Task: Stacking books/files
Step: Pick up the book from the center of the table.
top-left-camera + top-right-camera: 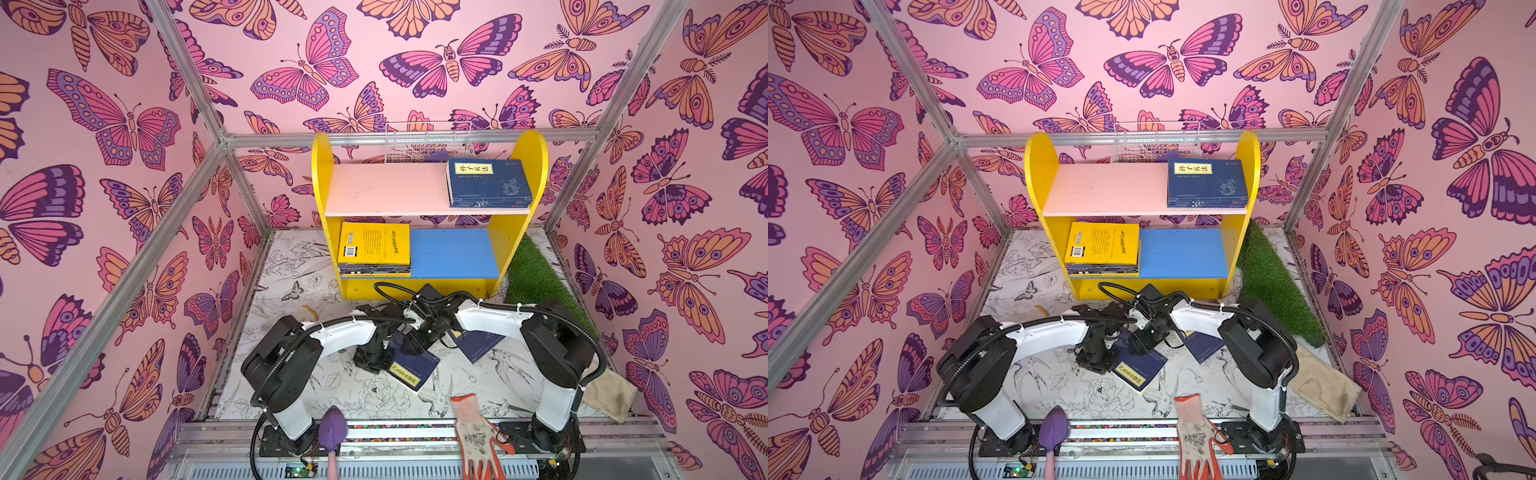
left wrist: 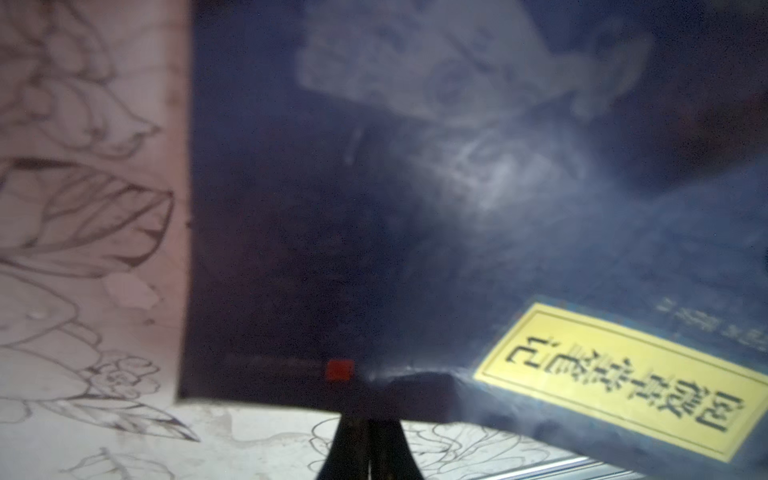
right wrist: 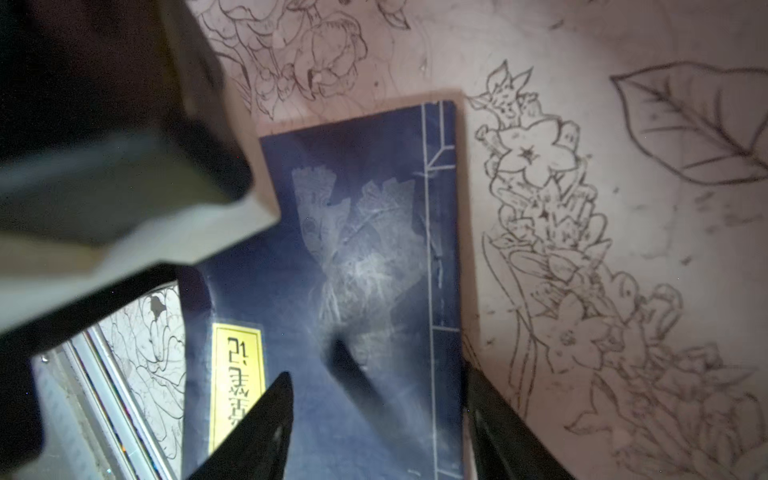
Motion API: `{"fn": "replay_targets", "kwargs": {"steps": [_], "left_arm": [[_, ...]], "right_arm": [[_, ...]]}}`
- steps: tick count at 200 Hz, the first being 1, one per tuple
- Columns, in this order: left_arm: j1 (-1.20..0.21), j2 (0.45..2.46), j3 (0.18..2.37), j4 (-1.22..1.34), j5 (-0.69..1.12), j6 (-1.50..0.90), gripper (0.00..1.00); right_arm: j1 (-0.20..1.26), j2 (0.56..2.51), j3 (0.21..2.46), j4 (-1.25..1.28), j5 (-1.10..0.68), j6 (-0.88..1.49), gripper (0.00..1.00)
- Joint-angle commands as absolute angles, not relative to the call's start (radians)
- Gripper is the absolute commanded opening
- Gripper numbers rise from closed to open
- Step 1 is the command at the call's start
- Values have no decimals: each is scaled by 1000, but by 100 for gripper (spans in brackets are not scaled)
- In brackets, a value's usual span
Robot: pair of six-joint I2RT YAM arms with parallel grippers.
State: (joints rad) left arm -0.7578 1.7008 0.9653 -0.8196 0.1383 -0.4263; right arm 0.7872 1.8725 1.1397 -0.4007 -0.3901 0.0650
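A navy book with a yellow title label lies on the flower-print floor between the arms. My left gripper is shut on that book's near edge, by a small red square. My right gripper is open over the same book; one finger is above the cover by the label and the other is at the spine edge. A second navy book lies under the right arm. On the yellow shelf unit, another navy book lies on the pink board. A stack topped by a yellow book sits on the blue board.
A white-and-orange glove and a purple trowel lie at the front rail. A beige cloth is at the right, by a green turf strip. A wire basket stands behind the shelf unit.
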Motion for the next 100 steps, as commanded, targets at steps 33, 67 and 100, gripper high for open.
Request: {"fn": "replay_targets", "kwargs": {"steps": [33,67,100], "left_arm": [[-778,1771,945,-660,137,-405,0],[-775,1763,965,-607,126,-387,0],[-775,1776,976,-570,120,-374,0]], "right_arm": [[810,1909,1209,-500,-563,8,51],[808,1860,1234,-530,-638,-35,49],[797,1833,1260,-581,-754,-67,48]]}}
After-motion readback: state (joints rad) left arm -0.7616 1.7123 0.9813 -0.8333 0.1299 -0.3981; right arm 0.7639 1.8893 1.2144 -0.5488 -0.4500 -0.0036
